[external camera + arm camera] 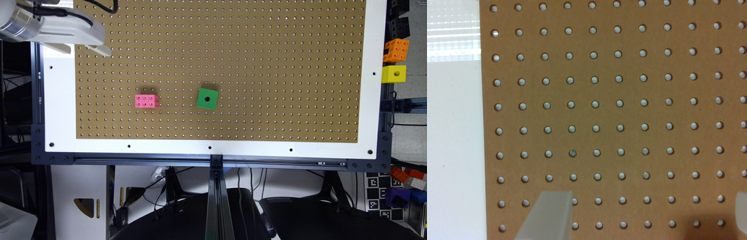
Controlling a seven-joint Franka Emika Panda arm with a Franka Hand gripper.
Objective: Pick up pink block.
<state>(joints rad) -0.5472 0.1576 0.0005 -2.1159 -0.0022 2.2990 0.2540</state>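
My tool hangs over pegboard corner at exterior view's upper left, jaws spread wide, nothing between them; wrist view shows fingertips apart over bare holes. I see pink block flat on pegboard, well apart from tool, toward near edge. Green cube near it on exterior view's right, not touching. Orange block and yellow cube off board edge.

A bright pink block and a green cube lie on a brown, hole-dotted pegboard framed in white.
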